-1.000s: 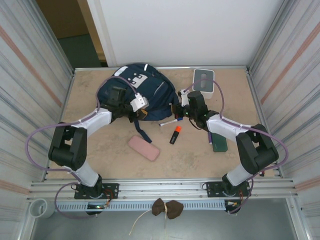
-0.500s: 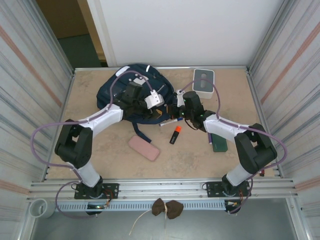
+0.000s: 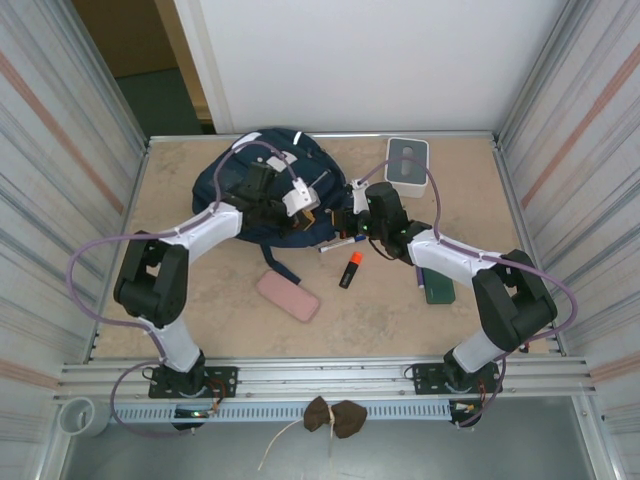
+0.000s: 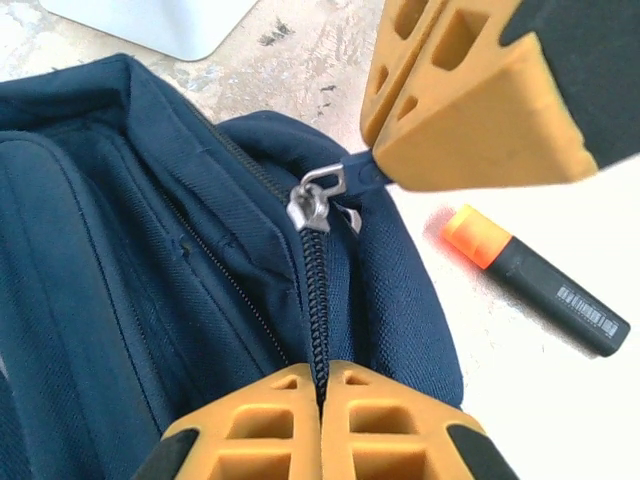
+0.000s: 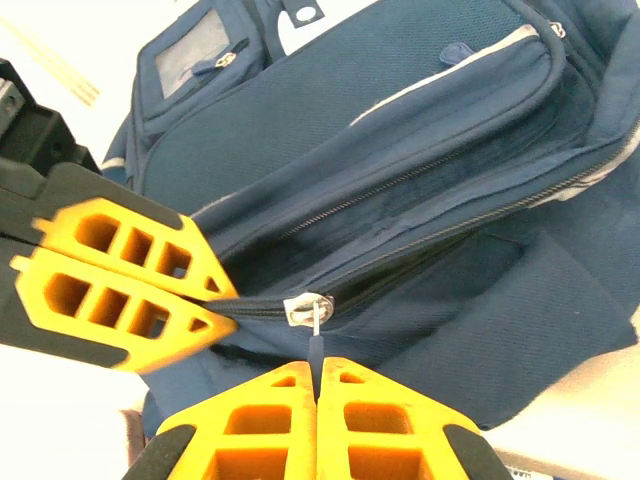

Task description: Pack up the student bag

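On student bag (image 5: 400, 120) | right hand (image 5: 318, 368) pinches zipper pull (image 5: 308, 310) | left wrist: highlighter (image 4: 540, 285)

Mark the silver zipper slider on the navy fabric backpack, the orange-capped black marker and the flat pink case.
Silver zipper slider (image 4: 311, 205): left wrist view, metal body.
Orange-capped black marker (image 4: 558, 294): left wrist view, black barrel.
Flat pink case (image 3: 287, 296): top view, middle.

2 arms (image 3: 205, 232) have white links, black joints, purple cables (image 3: 90, 262) and ribbed orange claw fingers (image 5: 255, 412).
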Robot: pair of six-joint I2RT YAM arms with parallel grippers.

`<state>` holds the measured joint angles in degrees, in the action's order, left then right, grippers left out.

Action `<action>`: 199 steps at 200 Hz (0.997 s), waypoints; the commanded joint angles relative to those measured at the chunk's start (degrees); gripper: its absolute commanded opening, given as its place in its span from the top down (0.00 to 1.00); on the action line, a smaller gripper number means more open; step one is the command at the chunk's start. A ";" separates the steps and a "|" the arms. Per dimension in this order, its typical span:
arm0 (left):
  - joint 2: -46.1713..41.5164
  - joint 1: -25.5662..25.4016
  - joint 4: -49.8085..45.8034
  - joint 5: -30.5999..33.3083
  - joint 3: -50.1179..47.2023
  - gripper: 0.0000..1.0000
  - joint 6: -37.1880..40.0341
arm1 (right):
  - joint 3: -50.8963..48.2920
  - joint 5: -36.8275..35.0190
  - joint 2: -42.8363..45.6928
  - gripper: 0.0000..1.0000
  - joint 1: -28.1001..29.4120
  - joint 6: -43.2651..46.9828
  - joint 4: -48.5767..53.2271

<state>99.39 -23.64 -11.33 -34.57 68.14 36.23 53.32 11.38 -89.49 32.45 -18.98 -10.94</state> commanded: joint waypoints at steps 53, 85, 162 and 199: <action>-11.02 9.29 5.67 -4.28 -10.86 1.00 0.22 | 6.51 -6.13 -8.16 1.00 -3.53 4.39 2.72; -10.80 11.54 3.00 3.24 -11.10 1.00 1.13 | 7.04 -3.99 -8.29 1.00 -2.79 3.70 0.81; -8.52 5.24 -2.15 5.74 -5.31 0.56 -0.49 | 7.61 -2.21 -6.86 1.00 1.23 0.72 -1.63; -3.07 0.96 -3.11 7.29 0.12 0.49 -0.29 | 7.67 -2.19 -5.80 1.00 1.96 0.39 -1.54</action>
<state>92.86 -20.69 -12.36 -28.80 64.27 35.73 59.37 9.93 -97.38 33.76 -17.50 -10.39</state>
